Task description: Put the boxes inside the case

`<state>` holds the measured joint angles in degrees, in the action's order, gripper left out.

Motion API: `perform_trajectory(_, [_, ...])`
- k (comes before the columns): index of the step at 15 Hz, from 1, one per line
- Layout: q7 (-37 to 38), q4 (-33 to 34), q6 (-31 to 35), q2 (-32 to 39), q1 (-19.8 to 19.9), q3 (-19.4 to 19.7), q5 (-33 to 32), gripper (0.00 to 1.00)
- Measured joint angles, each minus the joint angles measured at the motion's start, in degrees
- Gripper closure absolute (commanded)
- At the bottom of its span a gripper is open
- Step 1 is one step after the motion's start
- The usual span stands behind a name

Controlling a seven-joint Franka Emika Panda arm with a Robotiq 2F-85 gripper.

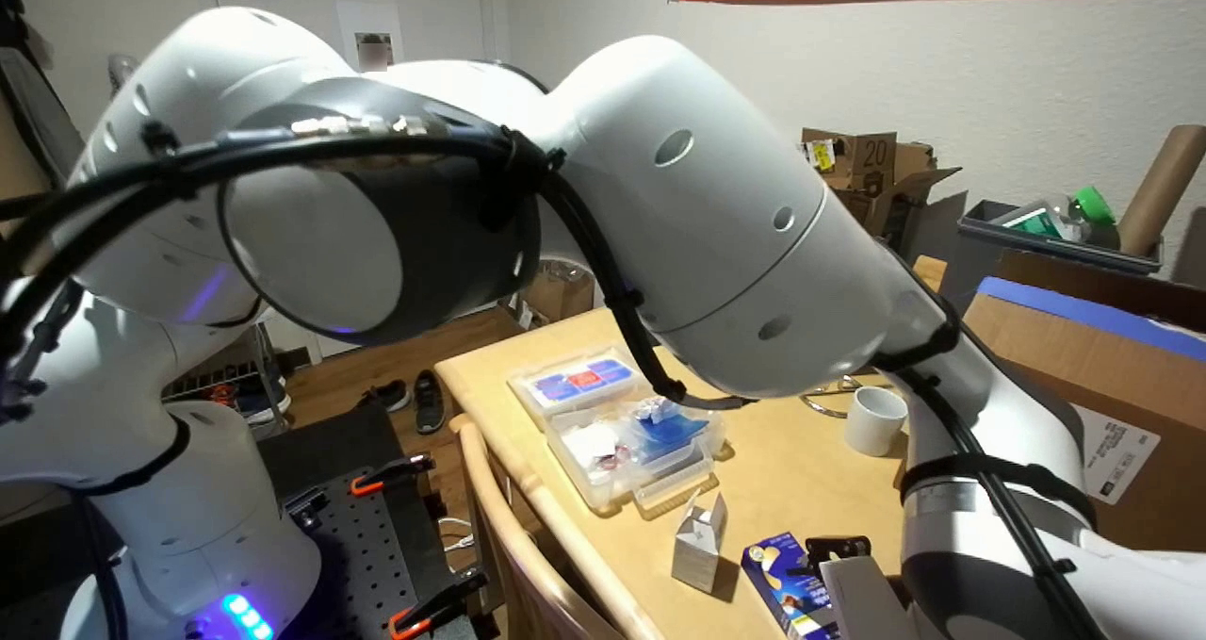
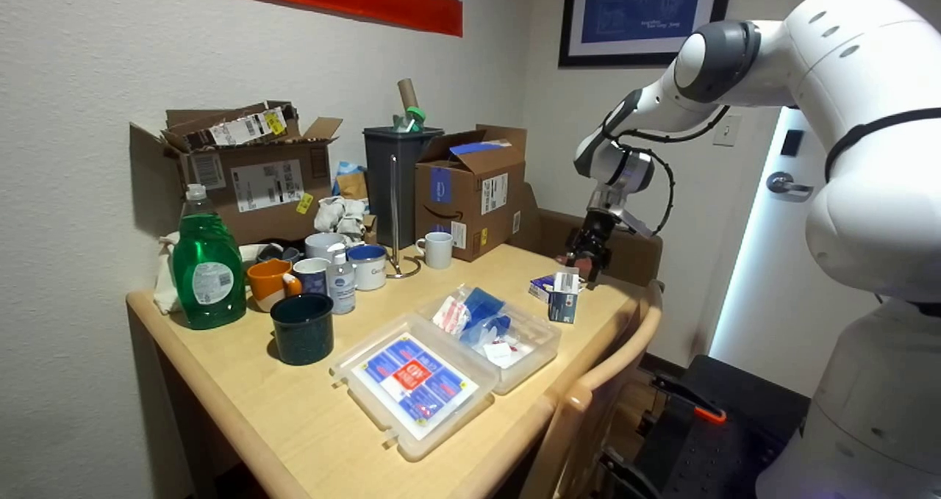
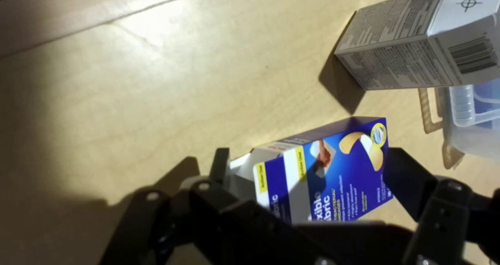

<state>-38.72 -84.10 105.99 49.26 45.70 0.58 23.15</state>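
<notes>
In the wrist view the black claw (image 3: 308,161) has its jaws wide apart, clamped on nothing. Framed by the gap lies the dark-blue cardboard carton with white and yellow markings (image 3: 334,167), printed face up, partly hidden by the claw. Its long axis seems to run from jaw to jaw, so closing as things stand would probably press on its two ends; whether either jaw touches it I cannot tell. The slim whitish-grey cardboard carton (image 3: 398,58) stands just beside the blue one, outside the jaws.

In an exterior view the grey carton is upright between the blue one and the flat, clear plastic case (image 1: 568,467), so a carry would likely have to pass over or around it.

In an exterior view the case lies open on the pale wooden table (image 2: 309,411), its filled half (image 2: 537,363) nearer the claw than the labelled half (image 2: 459,423), and both cartons are outside it.
</notes>
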Motion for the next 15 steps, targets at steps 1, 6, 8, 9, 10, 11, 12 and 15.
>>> perform_trajectory(1, [-1.2, 0.7, -0.8, 0.4, 0.4, -0.5, 0.6, 0.00])
perform_trajectory(6, [-3.3, 3.7, -4.8, 2.4, 1.0, -1.6, 1.2, 0.00])
perform_trajectory(8, [-3.3, 4.7, -6.5, 3.3, 1.0, -1.6, 1.2, 0.00])
perform_trajectory(9, [-3.3, 5.1, -7.2, 3.7, 1.0, -1.6, 1.2, 0.00])
perform_trajectory(10, [-3.4, 5.5, -7.8, 4.0, 1.0, -1.6, 1.2, 0.00])
perform_trajectory(11, [-3.4, 5.8, -8.3, 4.4, 1.0, -1.6, 1.2, 0.03])
perform_trajectory(12, [-3.4, 6.2, -8.6, 4.7, 1.0, -1.7, 1.2, 0.27])
perform_trajectory(15, [-3.4, 6.8, -8.6, 5.2, 1.0, -1.7, 1.3, 0.36])
